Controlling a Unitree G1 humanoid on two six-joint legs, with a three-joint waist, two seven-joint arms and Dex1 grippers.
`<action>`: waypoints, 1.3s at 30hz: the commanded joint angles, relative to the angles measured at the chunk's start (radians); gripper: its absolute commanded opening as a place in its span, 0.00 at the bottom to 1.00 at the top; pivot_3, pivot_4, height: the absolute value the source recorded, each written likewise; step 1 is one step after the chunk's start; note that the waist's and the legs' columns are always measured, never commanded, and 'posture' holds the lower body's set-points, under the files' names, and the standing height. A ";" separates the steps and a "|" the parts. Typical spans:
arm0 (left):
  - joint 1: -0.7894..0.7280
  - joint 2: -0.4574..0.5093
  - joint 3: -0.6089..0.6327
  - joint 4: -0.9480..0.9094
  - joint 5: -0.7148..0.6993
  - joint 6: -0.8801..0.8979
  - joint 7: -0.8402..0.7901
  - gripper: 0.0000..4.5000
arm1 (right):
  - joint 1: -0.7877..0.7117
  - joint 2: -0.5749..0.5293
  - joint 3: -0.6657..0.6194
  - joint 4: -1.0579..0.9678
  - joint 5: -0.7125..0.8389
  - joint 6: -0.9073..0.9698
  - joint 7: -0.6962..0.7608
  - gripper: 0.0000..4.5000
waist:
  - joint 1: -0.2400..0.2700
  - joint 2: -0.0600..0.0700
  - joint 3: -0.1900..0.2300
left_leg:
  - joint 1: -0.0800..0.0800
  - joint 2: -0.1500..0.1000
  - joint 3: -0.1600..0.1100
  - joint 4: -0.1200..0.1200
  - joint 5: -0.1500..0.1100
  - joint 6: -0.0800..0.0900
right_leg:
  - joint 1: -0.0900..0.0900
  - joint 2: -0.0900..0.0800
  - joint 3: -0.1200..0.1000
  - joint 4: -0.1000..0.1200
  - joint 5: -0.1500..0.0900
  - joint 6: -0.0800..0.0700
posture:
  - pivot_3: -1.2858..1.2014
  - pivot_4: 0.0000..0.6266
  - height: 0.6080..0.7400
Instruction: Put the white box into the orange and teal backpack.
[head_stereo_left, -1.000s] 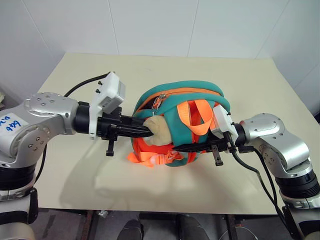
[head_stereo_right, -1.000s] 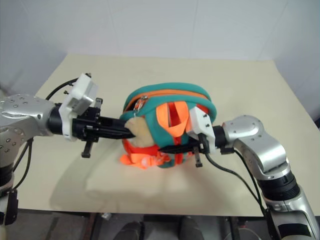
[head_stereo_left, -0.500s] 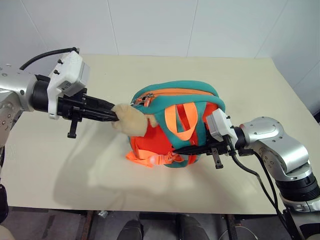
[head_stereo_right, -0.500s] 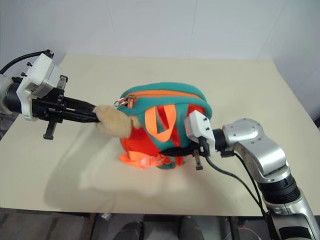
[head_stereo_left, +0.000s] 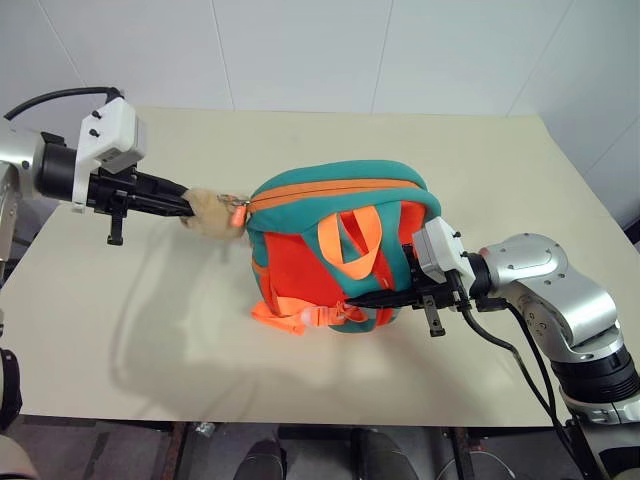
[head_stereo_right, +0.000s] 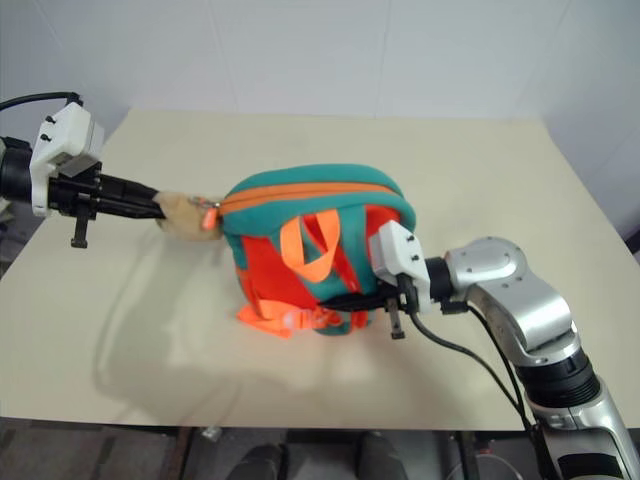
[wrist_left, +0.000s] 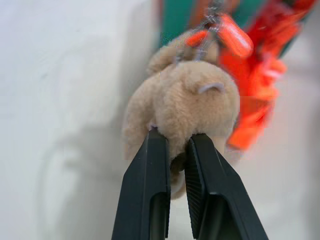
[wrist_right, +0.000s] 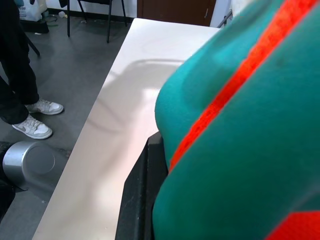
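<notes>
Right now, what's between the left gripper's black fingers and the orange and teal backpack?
A beige plush toy. The left gripper is pinching it, and it hangs off the backpack by a little chain, seen in the left eye and left wrist views.

A pale beige surface (head_stereo_left: 300, 380) is stretching out before a white panelled wall (head_stereo_left: 300, 50). Beyond its edge, a person's white sneakers (wrist_right: 35, 117) and dark trouser legs (wrist_right: 17, 55) are standing on the grey floor (wrist_right: 75, 65), near chair legs (wrist_right: 107, 20).
</notes>
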 joint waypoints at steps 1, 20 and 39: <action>-0.048 0.009 0.022 0.097 0.070 -0.031 0.003 0.04 | 0.007 -0.020 -0.019 -0.019 0.001 -0.011 0.003 0.12 | -0.005 0.000 0.000 | 0.000 0.000 0.000 0.000 0.000 0.000 | 0.000 0.000 0.000 0.000 0.000 0.000 | 0.52 0.24 1.00; 0.168 0.064 -0.072 0.115 0.138 -0.088 -0.193 0.04 | 0.004 -0.014 -0.006 -0.001 -0.001 -0.024 0.005 0.12 | -0.011 0.000 0.000 | 0.000 0.001 0.000 0.000 0.000 0.000 | -0.001 0.000 0.000 0.002 0.000 0.000 | 0.52 0.24 1.00; 0.061 -0.170 -0.210 0.198 0.286 -0.237 -0.129 0.04 | -0.008 0.012 0.004 -0.014 0.007 -0.013 -0.012 0.12 | -0.009 0.000 0.000 | 0.000 0.000 0.000 0.001 0.000 0.000 | 0.000 0.000 0.000 0.003 0.000 0.000 | 0.52 0.24 1.00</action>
